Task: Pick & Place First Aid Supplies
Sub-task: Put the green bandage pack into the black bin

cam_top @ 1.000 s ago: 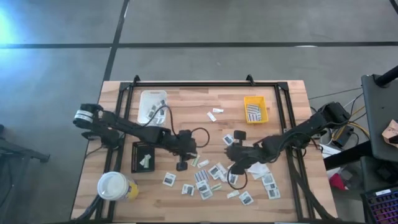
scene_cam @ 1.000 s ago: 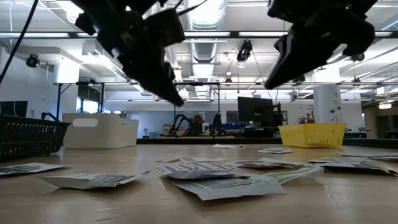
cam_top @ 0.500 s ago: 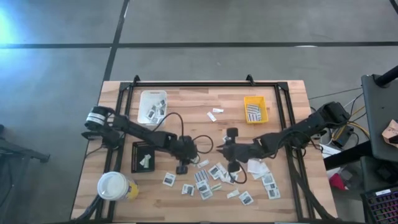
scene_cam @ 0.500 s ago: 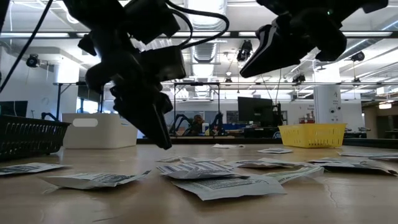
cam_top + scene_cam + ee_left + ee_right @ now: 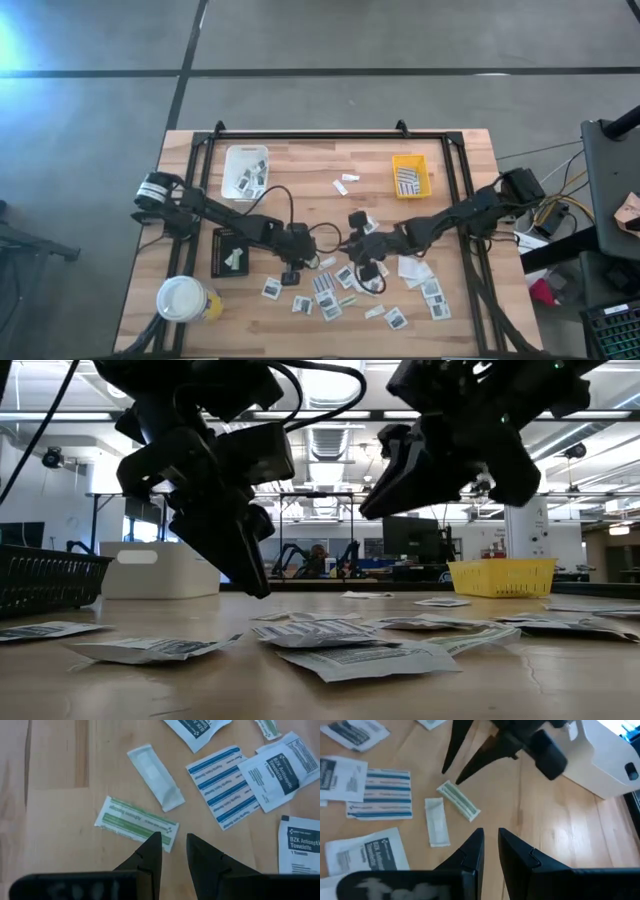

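Note:
The first aid supplies (image 5: 345, 285) lie scattered flat on the wooden table, near its front middle. Among them are a green-striped strip (image 5: 135, 822), a plain white strip (image 5: 155, 777) and a blue-striped packet (image 5: 225, 785). My left gripper (image 5: 316, 257) is low over the table, open by a narrow gap, its tips (image 5: 173, 839) at one end of the green strip. My right gripper (image 5: 346, 246) hovers open just right of it, higher up (image 5: 372, 510), nothing between its fingers (image 5: 490, 834). Both strips (image 5: 459, 800) lie ahead of it. My left gripper slants down from the table's left, with one fingertip (image 5: 156, 840) over the end of the green-striped strip (image 5: 167, 831). Whether the finger touches the strip I cannot tell. The strip lies flat on the table.
A white tray (image 5: 245, 170) with packets stands at the far left and a yellow tray (image 5: 410, 175) at the far right. A black tray (image 5: 232, 250) sits left of my left gripper. A large white-topped cup (image 5: 185, 298) stands at the near left corner. Black frame rails run along the table's sides.
My left gripper has sunk toward the table, down to the green-striped strip. My right gripper has moved toward the table's left edge, closer to the left gripper, a little lower, and has rolled at the wrist. The packets lie as before.

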Robot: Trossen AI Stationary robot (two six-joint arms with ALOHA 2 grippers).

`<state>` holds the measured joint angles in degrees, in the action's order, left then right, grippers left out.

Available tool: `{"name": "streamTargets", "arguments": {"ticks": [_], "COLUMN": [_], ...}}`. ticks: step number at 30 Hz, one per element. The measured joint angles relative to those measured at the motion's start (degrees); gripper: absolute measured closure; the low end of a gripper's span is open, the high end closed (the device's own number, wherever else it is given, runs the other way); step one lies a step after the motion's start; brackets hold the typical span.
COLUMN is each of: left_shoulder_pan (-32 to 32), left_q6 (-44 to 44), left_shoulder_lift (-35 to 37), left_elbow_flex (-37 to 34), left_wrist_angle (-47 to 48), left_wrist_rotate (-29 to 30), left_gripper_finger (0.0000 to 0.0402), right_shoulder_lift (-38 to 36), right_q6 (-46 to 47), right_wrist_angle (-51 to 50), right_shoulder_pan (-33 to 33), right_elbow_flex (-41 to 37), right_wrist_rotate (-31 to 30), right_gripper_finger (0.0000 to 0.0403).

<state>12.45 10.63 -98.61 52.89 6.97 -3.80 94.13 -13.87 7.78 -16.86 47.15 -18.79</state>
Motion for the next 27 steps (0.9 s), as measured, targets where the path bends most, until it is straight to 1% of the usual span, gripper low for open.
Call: {"name": "streamTargets", "arguments": {"ticks": [4, 7, 15, 20, 25, 27], "left_shoulder_pan": [0.0, 0.0, 0.0, 0.0, -0.3, -0.3], "left_q6": [0.1, 0.2, -0.2, -0.3, 0.0, 0.1], "left_shoulder_lift": [0.0, 0.0, 0.0, 0.0, 0.0, 0.0], "left_elbow_flex": [-1.1, -2.5, -4.4, -4.7, -6.2, -6.9], "left_wrist_angle": [-1.1, -2.8, -8.8, -8.4, -8.9, -9.9], "left_wrist_rotate": [0.3, 0.3, 0.3, 0.4, 0.5, 0.5], "left_gripper_finger": [0.0319, 0.0319, 0.0319, 0.0319, 0.0319, 0.0319], "right_shoulder_lift": [2.6, 4.6, 10.8, 14.4, 17.2, 18.4], "right_q6": [-2.5, -4.3, -4.6, -5.1, -9.1, -10.1], "right_wrist_angle": [0.1, 0.1, 0.1, 0.0, -0.5, -2.7], "right_shoulder_pan": [0.1, 0.0, 0.1, 0.1, 0.0, 0.0], "right_elbow_flex": [1.6, 2.7, 6.8, 9.6, 12.3, 13.7], "right_wrist_rotate": [2.1, 2.3, 2.4, 2.4, 2.4, 2.4], "right_gripper_finger": [0.0351, 0.0351, 0.0351, 0.0351, 0.0351, 0.0351]}}
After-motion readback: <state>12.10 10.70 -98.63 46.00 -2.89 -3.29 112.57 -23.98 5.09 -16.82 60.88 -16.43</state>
